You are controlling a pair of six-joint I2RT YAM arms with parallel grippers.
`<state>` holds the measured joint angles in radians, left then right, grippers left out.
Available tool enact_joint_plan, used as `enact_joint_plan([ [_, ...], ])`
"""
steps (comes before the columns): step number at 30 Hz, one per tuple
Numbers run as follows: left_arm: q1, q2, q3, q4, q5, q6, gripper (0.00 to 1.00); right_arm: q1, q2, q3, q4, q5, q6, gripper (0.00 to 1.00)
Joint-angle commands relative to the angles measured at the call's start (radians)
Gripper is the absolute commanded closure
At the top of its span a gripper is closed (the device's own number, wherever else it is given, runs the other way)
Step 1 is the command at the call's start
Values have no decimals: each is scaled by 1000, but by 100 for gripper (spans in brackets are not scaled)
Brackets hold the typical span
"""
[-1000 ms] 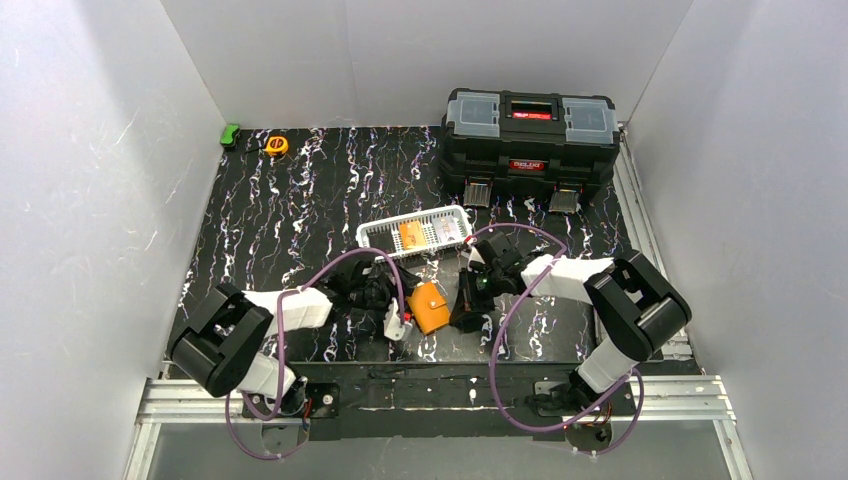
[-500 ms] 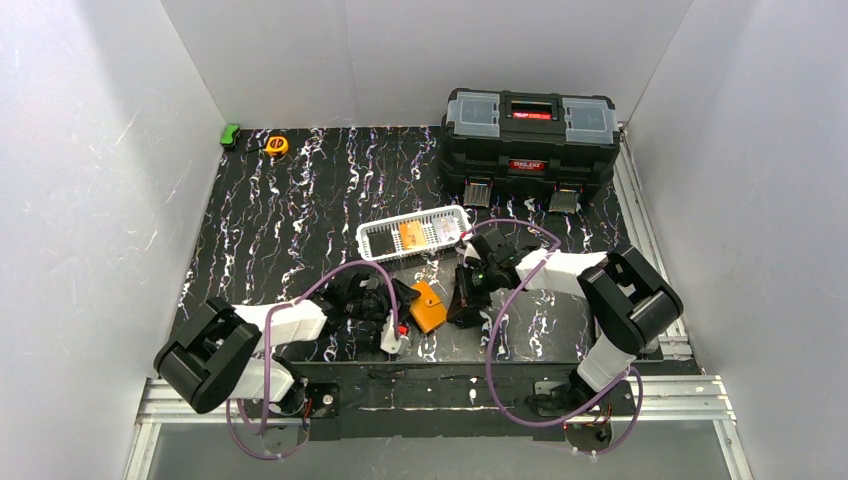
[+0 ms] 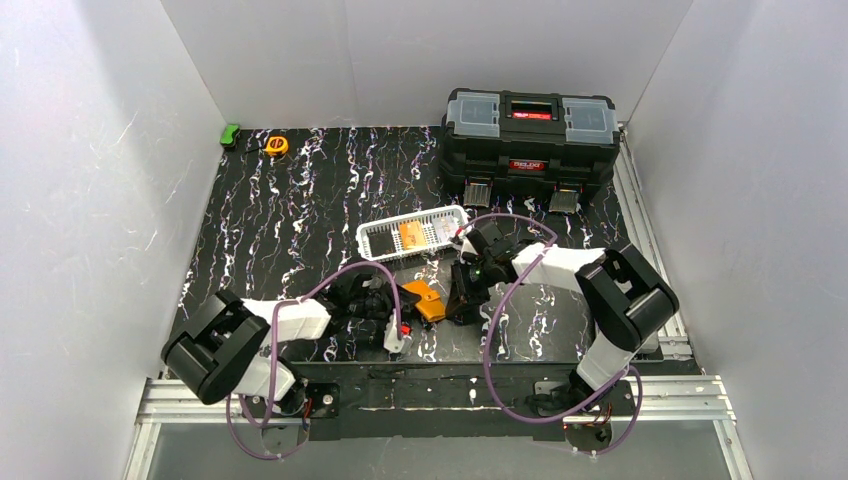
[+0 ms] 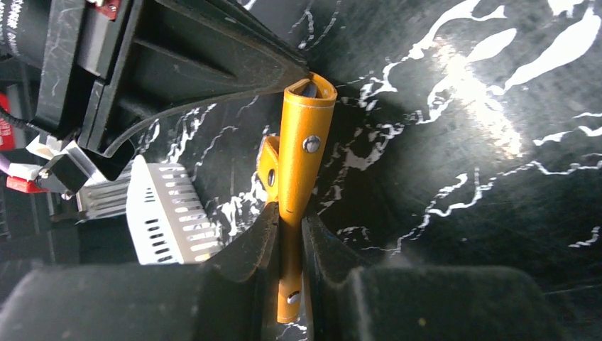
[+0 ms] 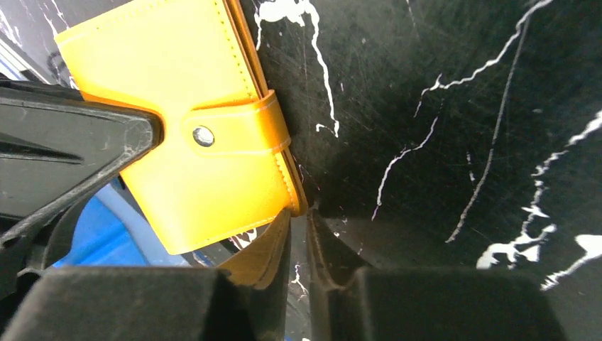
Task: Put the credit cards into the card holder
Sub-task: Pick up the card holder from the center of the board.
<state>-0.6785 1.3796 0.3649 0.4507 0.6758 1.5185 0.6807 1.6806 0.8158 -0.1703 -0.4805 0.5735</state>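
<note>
**Left pincer** (image 4: 289,213): clamped on the card holder (image 4: 302,142), which sits edge-on between my pads, its far end reaching past my tips.

**Right pincer** (image 5: 298,213): fingers almost together. The holder's lower corner sits at the mouth of the gap, and I cannot tell whether it is pinched or merely touched.

**Snap tab** (image 5: 234,131): fastened, just above and left of my right tips.

**Credit cards** (image 3: 410,235): in the white basket (image 3: 372,243), beyond both pincers.

**Hazards, as I judge them:**
- My right purchase is one corner of slick leather, so a pull may slide off.
- My left hold is a thin edge, so the holder may twist or swing.
- My two pincers meet at the holder's far end and may knock each other.
- The basket lies just beyond my left pincer, so a forward sweep may shove it.

**Room:** bare tabletop (image 5: 461,106) lies to the right of my right pincer. The toolbox (image 3: 528,140) stands well beyond.
</note>
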Motion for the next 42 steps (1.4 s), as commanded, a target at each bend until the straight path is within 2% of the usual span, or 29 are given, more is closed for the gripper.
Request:
enact_joint_plan([
  [1, -6, -89, 31, 54, 22, -12, 94, 11, -102, 70, -107, 102, -59, 71],
  [4, -6, -187, 33, -7, 42, 23, 95, 12, -203, 113, -191, 213, -80, 53],
  [7, -6, -293, 15, -67, 82, 117, 96, 20, -294, 163, -268, 285, -94, 43],
  [9, -6, -354, -6, -77, 103, 177, 96, 37, -344, 206, -306, 318, -99, 41],
  [13, -8, -467, -24, -150, 130, 249, 96, 132, -382, 306, -387, 433, -102, 40],
  [19, -9, -587, -25, -265, 154, 281, 96, 292, -386, 407, -464, 636, -100, 41],
  [26, -9, -623, -24, -271, 134, 275, 98, 373, -317, 484, -503, 674, -87, 41],
  [33, -10, -639, -2, -246, 105, 199, 99, 482, -216, 553, -511, 736, -145, 36],
  [35, -10, -654, 4, -252, 108, 183, 99, 486, -204, 564, -530, 771, -154, 40],
  [37, -10, -665, 11, -258, 110, 167, 99, 496, -204, 549, -532, 826, -163, 47],
  [38, -10, -674, 18, -267, 115, 152, 99, 515, -196, 538, -535, 904, -188, 54],
  [42, -11, -672, 23, -259, 115, 133, 99, 564, -167, 554, -540, 993, -226, 56],
])
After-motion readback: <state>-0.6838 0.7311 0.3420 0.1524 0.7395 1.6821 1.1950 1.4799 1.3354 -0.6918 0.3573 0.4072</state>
